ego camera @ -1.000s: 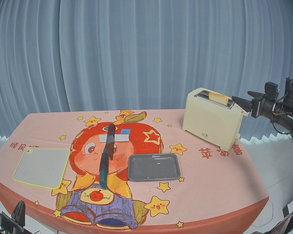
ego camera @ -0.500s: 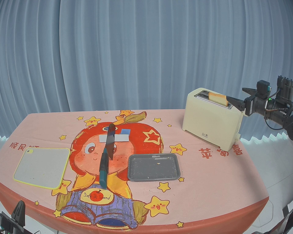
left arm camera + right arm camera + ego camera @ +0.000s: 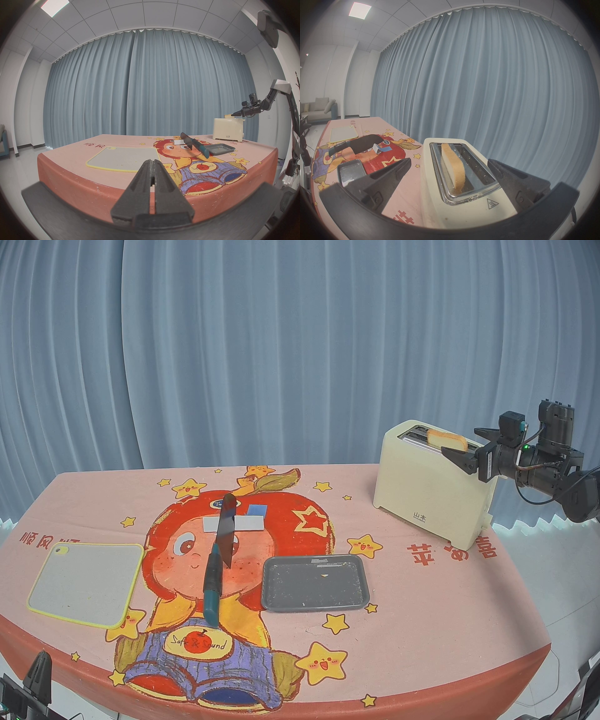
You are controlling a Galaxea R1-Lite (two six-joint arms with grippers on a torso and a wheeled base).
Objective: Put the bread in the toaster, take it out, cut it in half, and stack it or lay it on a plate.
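A slice of bread (image 3: 447, 440) stands upright in the slot of the cream toaster (image 3: 431, 490) at the table's back right. My right gripper (image 3: 464, 442) hovers open over the toaster's right end. In the right wrist view its fingers (image 3: 384, 181) spread wide to either side of the toaster (image 3: 462, 203), and the bread (image 3: 453, 167) stands between them untouched. A knife (image 3: 215, 565) with a dark blade and teal handle leans on a small stand mid-table. My left gripper (image 3: 152, 162) is shut and empty, low off the table's front left edge.
A grey tray (image 3: 314, 582) lies right of the knife at the table's centre. A grey cutting board with a yellow rim (image 3: 86, 582) lies at the left. A blue curtain hangs close behind the table and toaster.
My right gripper has moved left and slightly down, from beside the toaster's right end to over it. The bread, knife and left arm have stayed put.
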